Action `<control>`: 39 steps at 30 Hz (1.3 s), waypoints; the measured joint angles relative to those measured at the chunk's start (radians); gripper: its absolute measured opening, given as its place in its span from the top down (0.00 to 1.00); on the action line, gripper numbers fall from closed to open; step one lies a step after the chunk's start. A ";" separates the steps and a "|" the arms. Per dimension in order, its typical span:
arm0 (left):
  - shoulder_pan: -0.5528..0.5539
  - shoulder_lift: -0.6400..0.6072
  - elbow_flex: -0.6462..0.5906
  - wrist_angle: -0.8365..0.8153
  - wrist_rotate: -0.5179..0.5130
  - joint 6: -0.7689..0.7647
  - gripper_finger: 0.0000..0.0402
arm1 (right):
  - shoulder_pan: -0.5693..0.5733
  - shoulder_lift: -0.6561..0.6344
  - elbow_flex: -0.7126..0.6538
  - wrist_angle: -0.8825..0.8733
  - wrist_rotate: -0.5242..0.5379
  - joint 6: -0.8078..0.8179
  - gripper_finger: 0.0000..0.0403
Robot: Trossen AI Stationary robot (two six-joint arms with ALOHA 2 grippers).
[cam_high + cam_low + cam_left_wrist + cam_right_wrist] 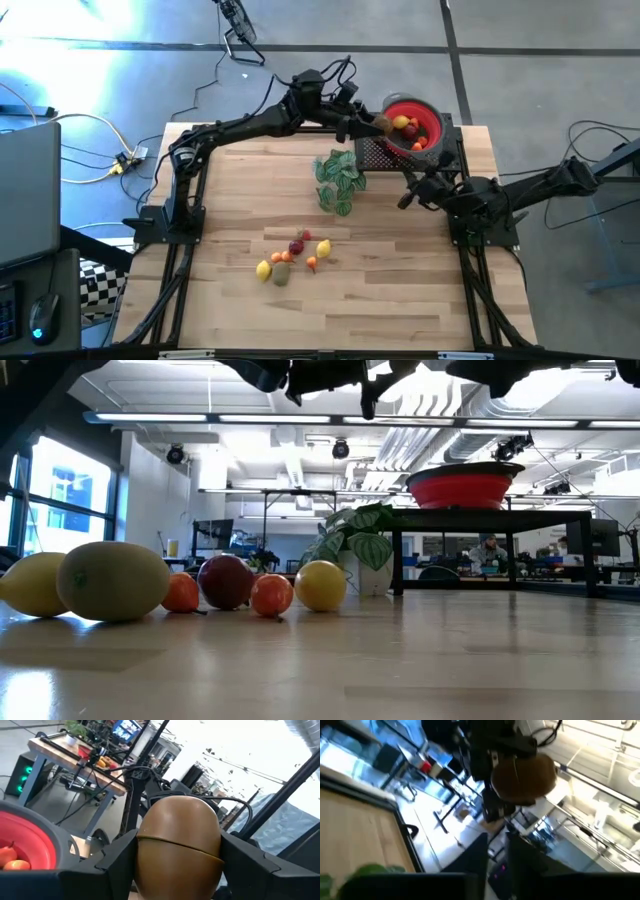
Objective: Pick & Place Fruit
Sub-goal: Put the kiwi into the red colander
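My left gripper [383,122] reaches across the table's far side and is shut on a brown egg-shaped fruit [180,845] at the left rim of the red bowl [427,112]. The bowl stands on a black mesh stand [378,152] and holds several small fruits [405,126]. More fruit [290,258], yellow, red and orange pieces, lies on the wood near the table's middle. My right gripper [406,198] hovers right of the plant, its fingers slightly apart with nothing between them. From there it sees the brown fruit [522,780] above it. My left gripper pinches the brown fruit by two opposite sides [145,851], one dark finger [112,862] on each, level with the seam around its middle. The fingers come about level from the table's left. The fruit is lifted clear, beside and above the bowl's rim [35,827].
A green leafy plant sprig [338,180] stands between the bowl stand and the loose fruit. The stand's legs [396,560] rise from the far right part of the table. Bare wood lies along the near edge [400,300]. Cables and a monitor sit beyond the table's left.
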 joint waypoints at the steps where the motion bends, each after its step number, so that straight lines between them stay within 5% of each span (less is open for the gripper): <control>1: 0.000 0.000 0.000 0.000 0.004 0.000 0.40 | 0.000 0.007 0.000 0.014 -0.008 -0.003 0.80; 10: 0.000 0.000 0.000 -0.004 0.024 -0.001 0.40 | -0.001 0.049 0.000 0.046 -0.170 -0.050 0.32; 17: 0.000 0.000 0.000 -0.004 0.057 -0.018 0.40 | -0.019 0.104 0.000 0.201 -0.183 -0.107 0.09; 23: 0.000 0.000 0.000 0.001 0.091 -0.053 0.40 | -0.096 0.151 0.000 0.332 -0.203 -0.108 0.01; 31: -0.001 0.000 0.000 0.024 0.097 -0.124 0.40 | -0.169 0.247 0.000 0.384 -0.290 -0.359 0.01; 39: -0.001 0.000 0.000 0.024 0.096 -0.128 0.40 | -0.217 0.303 0.000 0.584 -0.350 -0.363 0.02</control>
